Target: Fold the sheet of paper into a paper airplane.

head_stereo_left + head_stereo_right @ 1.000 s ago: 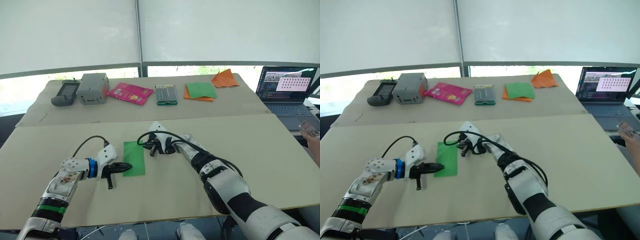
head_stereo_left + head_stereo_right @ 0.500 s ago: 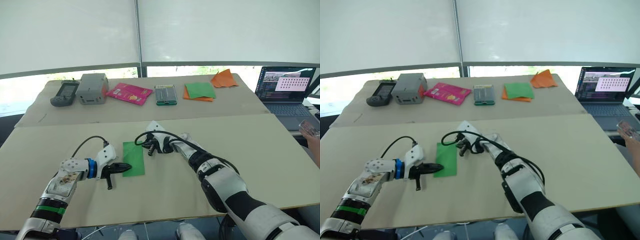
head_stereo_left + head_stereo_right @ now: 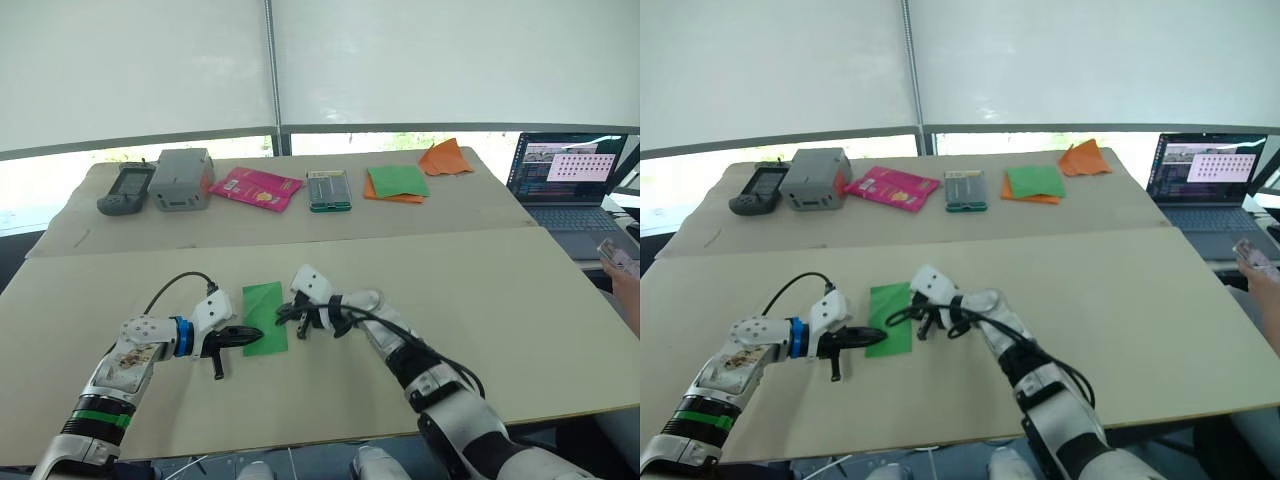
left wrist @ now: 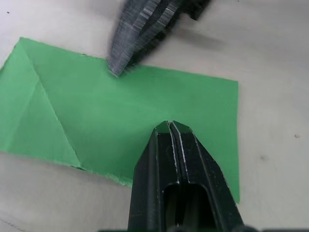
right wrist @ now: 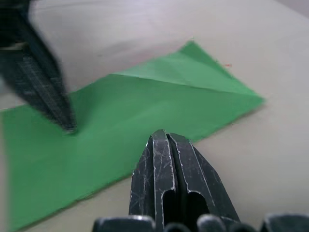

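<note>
Left gripper [image 3: 258, 331], fingers closed together, tip pressed flat on near left part of folded green sheet of paper [image 3: 264, 316]; nothing gripped. Sheet flat on tan table [image 3: 520, 300], one far corner already creased into a triangle. Right gripper [image 3: 283, 315], likewise closed and empty, now drawn nearer along sheet's right edge from its far end of a second ago. Probable meaning: crease being pressed; airplane far from finished.

matt creased green sheet of paper [image 4: 120, 116] — scuffed black claw [image 5: 169, 140]
</note>
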Tool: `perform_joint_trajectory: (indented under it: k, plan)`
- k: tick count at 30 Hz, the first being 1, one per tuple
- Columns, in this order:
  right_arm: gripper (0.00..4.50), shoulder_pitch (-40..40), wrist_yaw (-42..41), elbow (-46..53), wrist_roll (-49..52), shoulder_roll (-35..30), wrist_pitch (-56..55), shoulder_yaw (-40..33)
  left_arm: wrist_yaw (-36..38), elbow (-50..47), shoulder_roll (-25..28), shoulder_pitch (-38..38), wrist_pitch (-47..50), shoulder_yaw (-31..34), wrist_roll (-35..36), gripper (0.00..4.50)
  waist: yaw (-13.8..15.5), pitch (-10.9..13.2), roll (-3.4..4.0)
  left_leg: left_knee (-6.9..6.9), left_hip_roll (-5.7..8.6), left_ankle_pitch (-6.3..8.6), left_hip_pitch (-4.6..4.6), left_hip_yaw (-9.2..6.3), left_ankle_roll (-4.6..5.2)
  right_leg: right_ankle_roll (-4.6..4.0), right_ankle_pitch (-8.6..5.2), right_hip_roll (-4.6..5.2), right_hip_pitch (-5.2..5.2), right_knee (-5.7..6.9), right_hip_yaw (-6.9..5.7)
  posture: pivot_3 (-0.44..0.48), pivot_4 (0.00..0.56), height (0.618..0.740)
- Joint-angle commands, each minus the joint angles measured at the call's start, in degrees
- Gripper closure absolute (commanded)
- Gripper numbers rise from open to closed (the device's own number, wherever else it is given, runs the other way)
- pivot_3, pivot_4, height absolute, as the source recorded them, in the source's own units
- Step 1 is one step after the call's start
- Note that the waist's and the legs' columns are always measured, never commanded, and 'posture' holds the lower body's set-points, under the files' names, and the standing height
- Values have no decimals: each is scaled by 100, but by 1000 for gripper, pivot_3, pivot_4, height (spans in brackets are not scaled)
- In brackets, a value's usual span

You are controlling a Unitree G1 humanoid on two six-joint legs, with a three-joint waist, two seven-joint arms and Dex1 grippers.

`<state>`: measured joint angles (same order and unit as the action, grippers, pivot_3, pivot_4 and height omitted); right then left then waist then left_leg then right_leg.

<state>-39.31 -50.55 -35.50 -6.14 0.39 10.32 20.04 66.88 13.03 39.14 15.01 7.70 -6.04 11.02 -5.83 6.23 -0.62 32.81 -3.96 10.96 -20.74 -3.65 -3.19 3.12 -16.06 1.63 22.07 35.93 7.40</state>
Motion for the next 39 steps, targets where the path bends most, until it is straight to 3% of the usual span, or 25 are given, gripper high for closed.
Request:
perform_joint_trajectory:
  k: [1,10,17,31,35,39]
  plan:
    - [4485,592,-415,579,-209,-190,796,669,5,180,31,-48,13,-158,-193,4500,13,-2,-2,0,0,0,1,0,0,-11,-7,0,2,0,0,0,150,740]
    - [4485,980,-429,1257,-112,-488,1394,942,27,209,50,-63,-20,-189,-195,4500,26,-9,-7,0,0,1,2,0,-1,-39,-24,1,3,-2,0,0,150,740]
    - [4485,420,-9,404,182,-340,1102,325,36,185,72,-98,-19,-191,-181,4500,24,-9,-12,0,0,1,7,0,-1,-38,-24,1,1,-1,0,0,150,740]
    - [4485,-484,415,-1606,211,-329,47,47,-34,10,90,-197,35,-171,-154,4500,52,-6,-11,1,1,0,25,-1,-1,-40,-24,1,-12,6,2,0,150,740]
    - [4485,-536,341,-1701,228,-482,-116,-29,-56,-33,100,-231,48,-163,-161,4500,80,-6,-11,2,2,0,22,-1,-1,-41,-25,2,-14,4,4,0,150,740]
    - [4485,-194,29,-1125,200,-614,-58,135,-62,-41,109,-225,50,-157,-165,4500,107,-7,-12,1,3,1,21,-1,-1,-44,-28,2,-15,1,5,0,150,740]
